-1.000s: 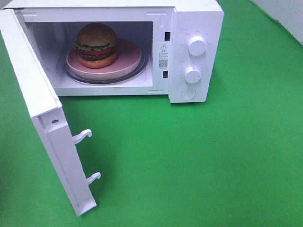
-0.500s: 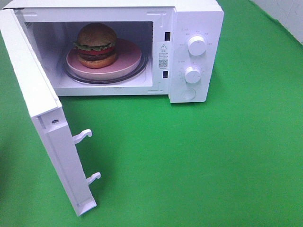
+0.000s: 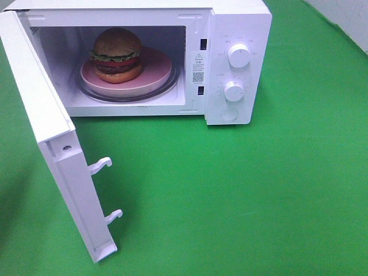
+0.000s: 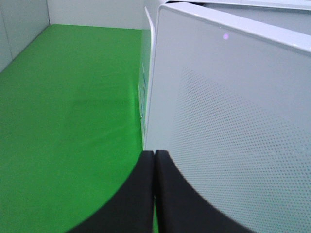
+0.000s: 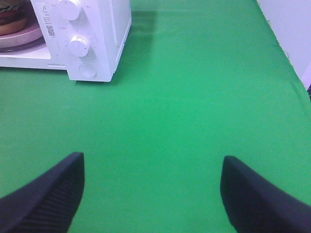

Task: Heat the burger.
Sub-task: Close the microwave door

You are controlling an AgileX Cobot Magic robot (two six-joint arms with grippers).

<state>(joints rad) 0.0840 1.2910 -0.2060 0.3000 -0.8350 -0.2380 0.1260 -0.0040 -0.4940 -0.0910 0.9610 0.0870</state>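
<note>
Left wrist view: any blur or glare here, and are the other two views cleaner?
Left wrist: microwave door close up, slightly soft, with a small purple glare spot; shut jaws are a dark blur. Exterior high: sharp, evenly lit, burger clear, soft shadow beside the door. Right wrist: fairly sharp, no glare.

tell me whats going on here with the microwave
A two-arm robot is working on heating a burger. The burger sits on a pink plate inside the white microwave, whose door stands wide open. The left gripper, jaws shut, is close to the door's outer face, probably about to push it closed. The right gripper hovers with jaws open over the green table, holding nothing.
</note>
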